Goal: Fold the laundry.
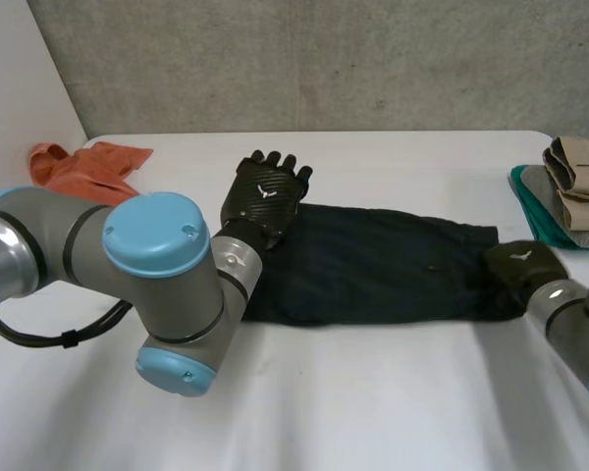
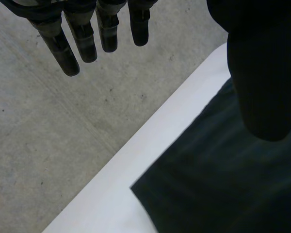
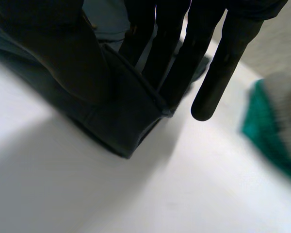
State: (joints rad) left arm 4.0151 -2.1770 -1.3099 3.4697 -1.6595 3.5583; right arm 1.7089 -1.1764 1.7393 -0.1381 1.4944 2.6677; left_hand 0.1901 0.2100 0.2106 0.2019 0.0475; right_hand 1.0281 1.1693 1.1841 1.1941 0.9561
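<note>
Dark garment (image 3: 123,119), in right wrist view, is pinched by right hand (image 3: 63,58).

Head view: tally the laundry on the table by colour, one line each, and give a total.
Dark: 1, the dark garment
Orange: 1, the orange cloth
Teal: 1, the teal cloth
Tan: 1, the tan pile, its pieces not separable
Total: at least 4
</note>
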